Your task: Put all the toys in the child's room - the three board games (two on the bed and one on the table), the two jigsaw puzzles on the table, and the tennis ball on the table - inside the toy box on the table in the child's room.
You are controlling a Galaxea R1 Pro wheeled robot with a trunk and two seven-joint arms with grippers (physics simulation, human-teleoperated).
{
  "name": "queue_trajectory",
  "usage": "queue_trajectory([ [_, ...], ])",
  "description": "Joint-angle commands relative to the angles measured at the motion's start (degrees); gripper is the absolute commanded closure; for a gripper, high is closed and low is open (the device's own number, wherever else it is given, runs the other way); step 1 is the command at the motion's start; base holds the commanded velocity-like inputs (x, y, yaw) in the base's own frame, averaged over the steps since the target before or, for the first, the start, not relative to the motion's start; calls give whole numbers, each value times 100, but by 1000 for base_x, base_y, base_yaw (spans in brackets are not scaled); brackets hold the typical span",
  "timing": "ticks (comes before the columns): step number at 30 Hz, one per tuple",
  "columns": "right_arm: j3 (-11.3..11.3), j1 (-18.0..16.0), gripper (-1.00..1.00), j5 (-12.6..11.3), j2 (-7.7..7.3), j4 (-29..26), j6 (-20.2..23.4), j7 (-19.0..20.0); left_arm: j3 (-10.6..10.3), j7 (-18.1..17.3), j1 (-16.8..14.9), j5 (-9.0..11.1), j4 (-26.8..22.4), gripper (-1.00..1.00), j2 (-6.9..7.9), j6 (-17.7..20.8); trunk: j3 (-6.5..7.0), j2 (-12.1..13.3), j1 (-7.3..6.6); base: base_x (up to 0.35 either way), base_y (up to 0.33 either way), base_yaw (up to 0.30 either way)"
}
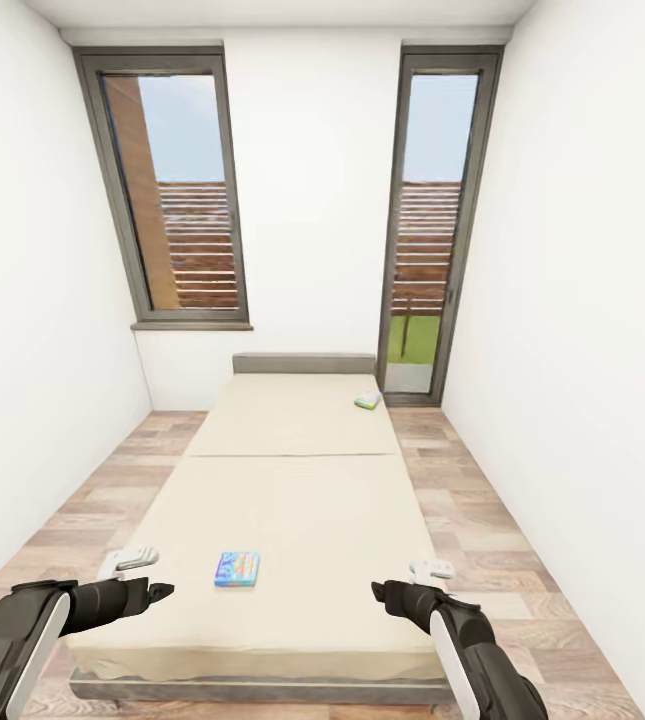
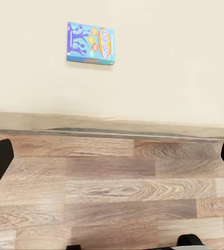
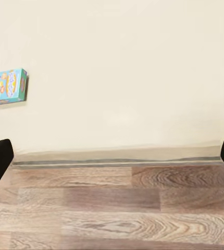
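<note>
On bed [image 1: 302, 470], board game [image 1: 237, 568] between left gripper [image 1: 157, 592], right gripper [image 1: 382, 592]

Two robot arms had dark grey casings with white panels along their forearms, each ending in a black gripper, left [image 1: 158, 592] and right [image 1: 382, 592].

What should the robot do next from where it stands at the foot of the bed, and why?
Probably reach the left gripper forward to the blue board game, which lies flat on the bed near its foot. Both grippers hang empty at the bed's edge, and the other game lies far off by the headboard.
</note>
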Motion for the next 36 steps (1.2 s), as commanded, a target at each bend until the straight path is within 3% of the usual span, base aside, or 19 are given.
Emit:
queue_trajectory([
  [1,-4,-3,-100,-31,1,-9,26,-2,5,14,-4,50,-2,-100,0,41,-10,-10,4,114,54,0],
  [36,17,2,-100,-31,1,-11,26,-10,-21,20,-4,47,-2,-100,-8,23,-10,-10,4,105,27,0],
])
